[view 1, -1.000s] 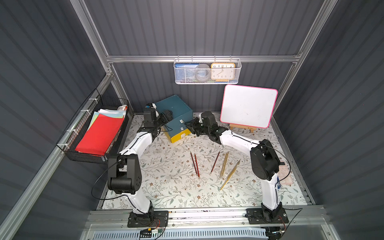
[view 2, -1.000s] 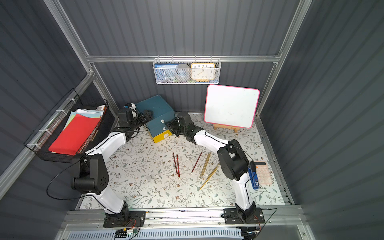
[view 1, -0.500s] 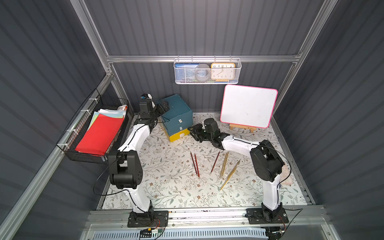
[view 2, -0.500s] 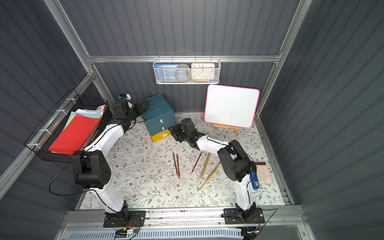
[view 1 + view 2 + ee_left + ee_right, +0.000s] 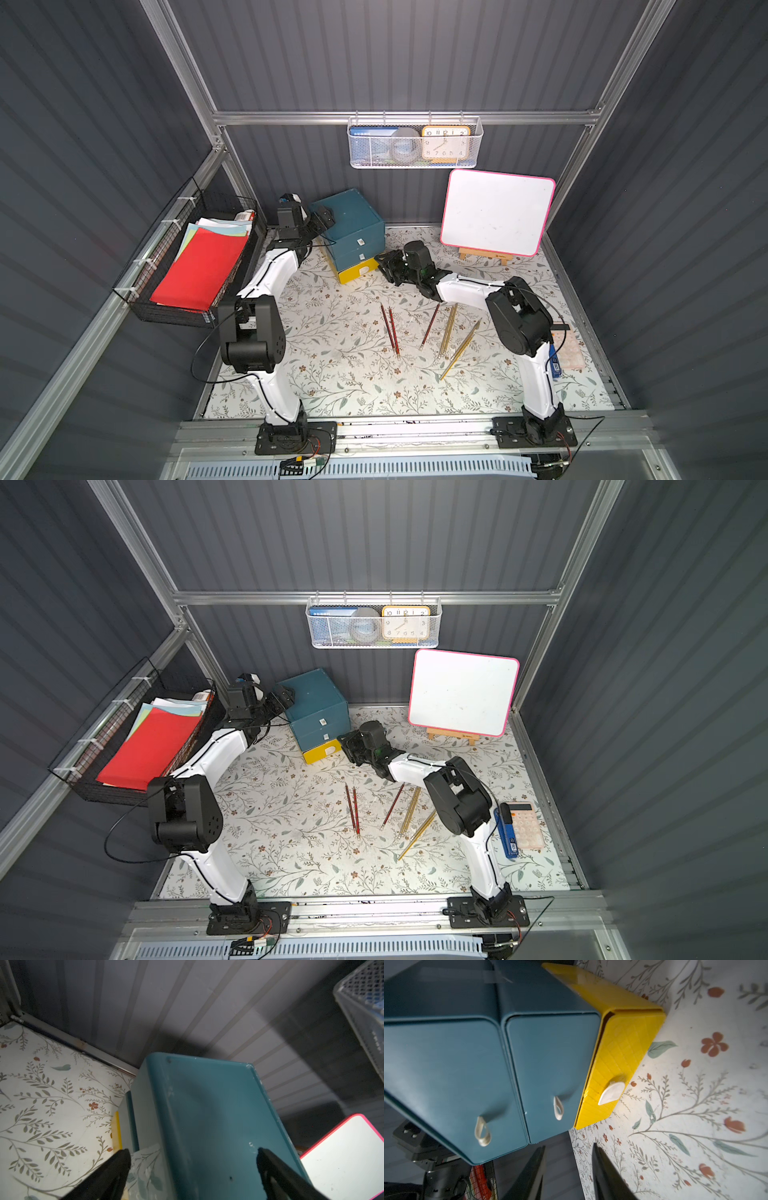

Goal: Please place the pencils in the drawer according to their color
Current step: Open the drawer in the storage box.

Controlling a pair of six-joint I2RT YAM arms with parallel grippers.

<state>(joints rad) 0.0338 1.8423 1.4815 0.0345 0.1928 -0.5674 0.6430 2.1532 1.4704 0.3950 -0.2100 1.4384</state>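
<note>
Release: right tool (image 5: 568,1146) stands jaws apart, empty, drawn back from yellow drawer (image 5: 623,1053), now almost flush; left tool (image 5: 192,1150) apart astride teal cabinet (image 5: 207,1115); red and gold pencils (image 5: 448,330) lie on tabletop (image 5: 332,374), awaiting sorting

Teal drawer cabinet (image 5: 446,1059): smooth plastic, soft sheen, scuffed on top. Its yellow bottom drawer (image 5: 623,1043): plastic, diamond-embossed, semi-gloss. Floral mat (image 5: 340,332) under the cabinet: matt, printed. Whiteboard (image 5: 494,212) beside the cabinet: glossy face, bare wooden easel (image 5: 484,255). Basket (image 5: 374,153) above the cabinet: white metal mesh.
</note>
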